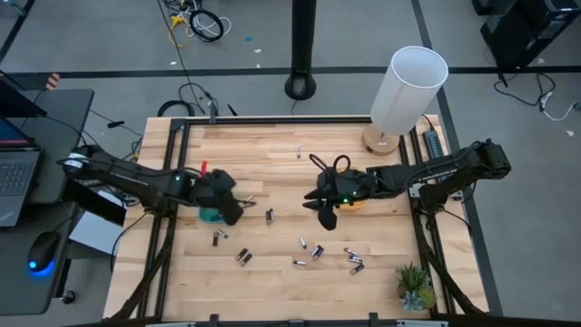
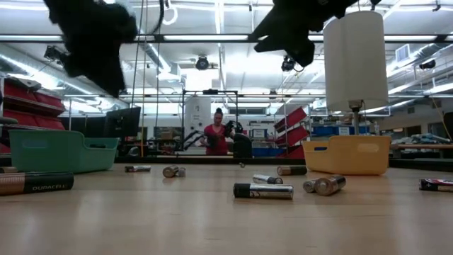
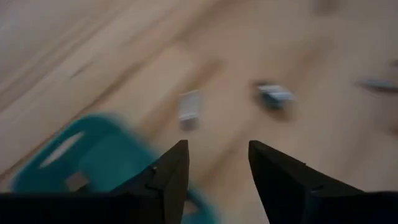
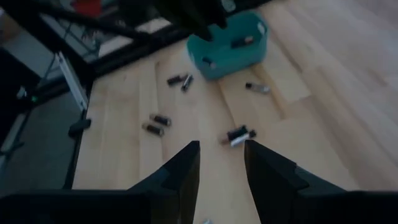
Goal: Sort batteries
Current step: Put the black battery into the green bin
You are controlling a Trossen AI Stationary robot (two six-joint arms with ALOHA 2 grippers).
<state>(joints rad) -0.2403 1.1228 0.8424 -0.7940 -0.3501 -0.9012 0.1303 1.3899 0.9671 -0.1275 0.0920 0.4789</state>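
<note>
Several batteries (image 1: pixel 317 252) lie loose on the wooden table, most of them toward the front between the arms, with one (image 1: pixel 270 215) just right of the green tray (image 1: pixel 211 216). My left gripper (image 1: pixel 232 210) hovers over that tray's right edge, and its fingers (image 3: pixel 177 171) stand open with nothing between them. Two batteries (image 3: pixel 189 106) lie past them. My right gripper (image 1: pixel 327 216) hangs at mid-table beside the yellow tray (image 2: pixel 349 154), open and empty. From its wrist I see the green tray (image 4: pixel 233 40) with batteries inside and a battery (image 4: pixel 239 135) ahead.
A white lamp (image 1: pixel 410 86) on a wooden base stands at the back right, with a power strip (image 1: pixel 434 141) beside it. A small plant (image 1: pixel 416 286) sits at the front right corner. A person (image 2: pixel 216 134) stands far off in the room.
</note>
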